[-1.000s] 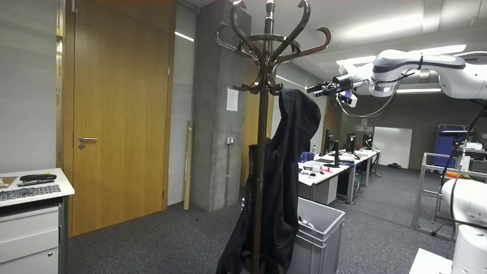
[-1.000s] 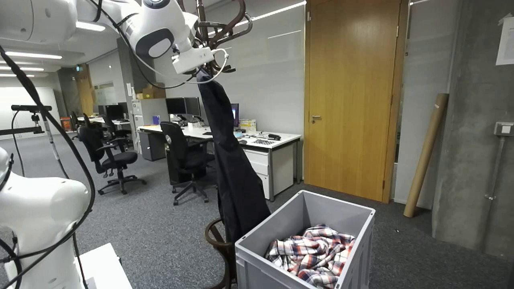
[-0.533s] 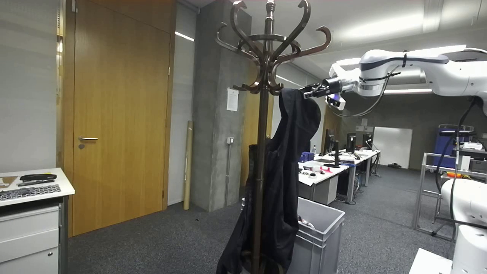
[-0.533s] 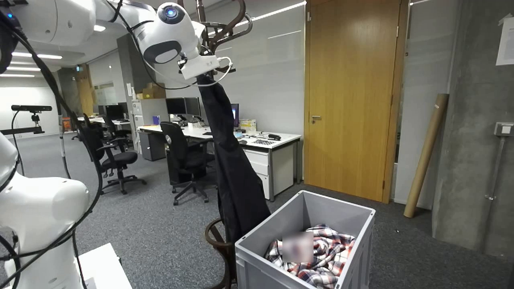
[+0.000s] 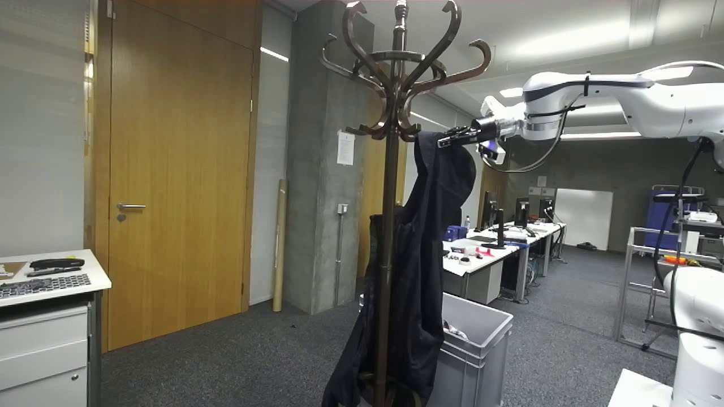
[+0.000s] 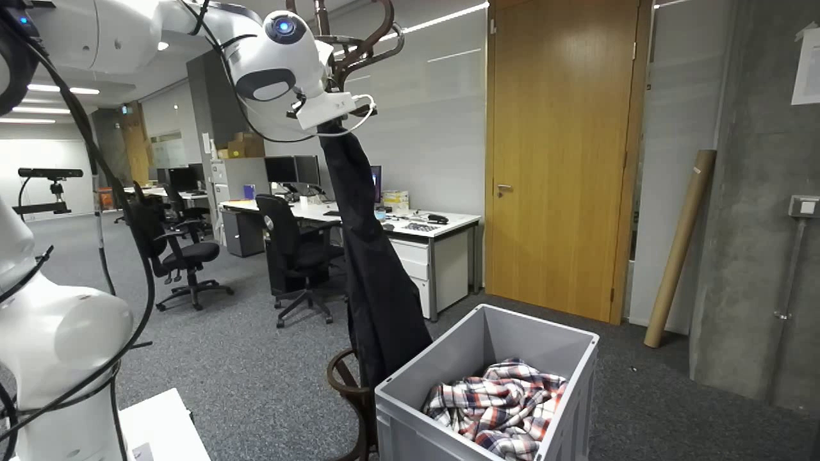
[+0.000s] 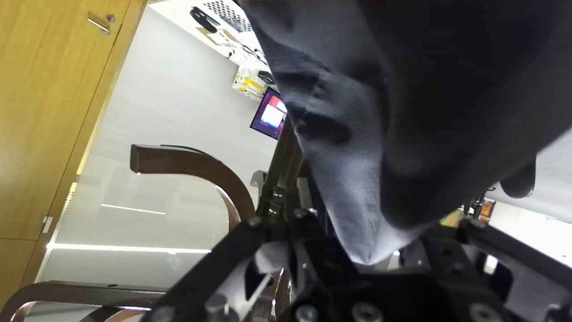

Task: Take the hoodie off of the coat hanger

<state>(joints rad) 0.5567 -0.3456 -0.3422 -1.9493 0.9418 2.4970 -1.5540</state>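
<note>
Black two-finger gripper [image 5: 443, 138] is further in: hood tip [image 7: 359, 219] of the black soft-fabric hoodie [image 5: 417, 271], earlier ahead of it, now between its jaws.

Legible wording: none in any view.
Paper sheet [image 5: 345, 148]: fixed to the concrete pillar [image 5: 308, 226], seen in both exterior views; its marks are too faint and small to read.
Lit monitor [image 7: 270, 114]: purple, red and white areas in the wrist view; any words are too small to make out.
Yellow-and-white box [image 7: 249, 84]: near the monitor; its side is too blurred to read.
Cardboard tube [image 6: 680, 246]: pale mark near the top end, too small to tell.
</note>
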